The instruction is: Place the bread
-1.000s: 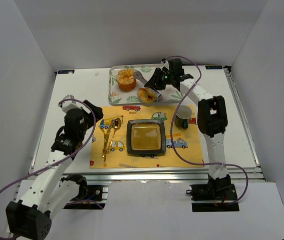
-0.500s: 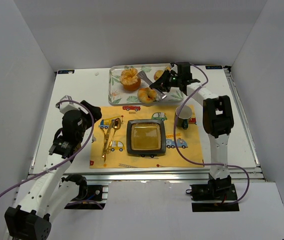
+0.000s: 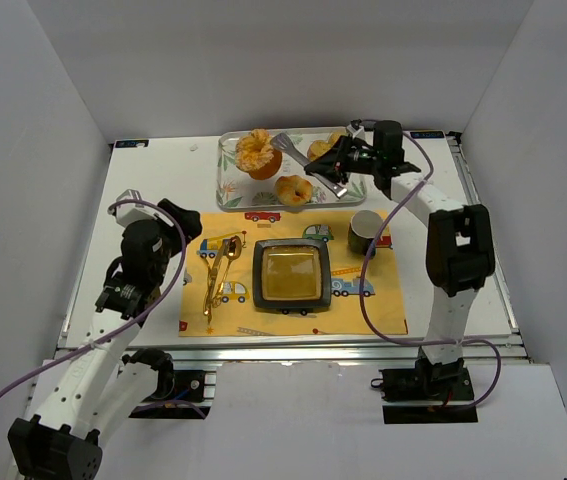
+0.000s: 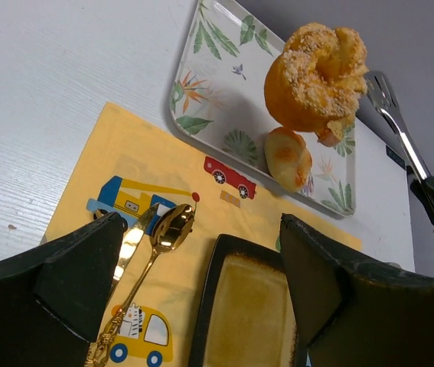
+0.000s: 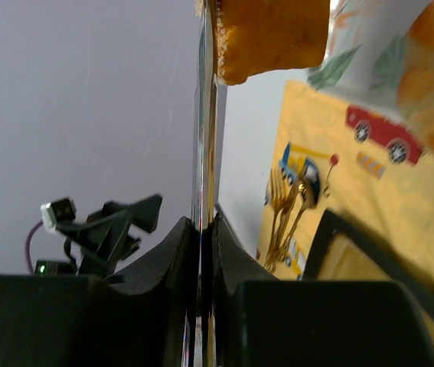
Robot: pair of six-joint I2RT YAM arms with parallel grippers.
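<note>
My right gripper [image 3: 337, 164] is shut on metal tongs [image 3: 298, 155], seen edge-on between its fingers in the right wrist view [image 5: 205, 225]. The tong tips meet the edge of a large sugared orange bread [image 3: 256, 152] over the tray's back left; it also shows in the left wrist view [image 4: 316, 73] and the right wrist view [image 5: 270, 30]. Three smaller breads [image 3: 293, 188] [image 3: 319, 148] lie in the leaf-print tray [image 3: 225, 192]. A dark square plate [image 3: 290, 275] sits on the yellow mat. My left gripper [image 3: 177, 217] is open and empty over the mat's left edge.
Gold cutlery [image 3: 218, 272] lies on the mat [image 3: 383, 300] left of the plate. A dark cup [image 3: 366, 230] stands at the mat's right edge, left of my right forearm. White walls enclose the table on three sides.
My right arm has swung right and the tongs have carried the large bread slightly toward the tray's back. The left arm shifted only a little.
</note>
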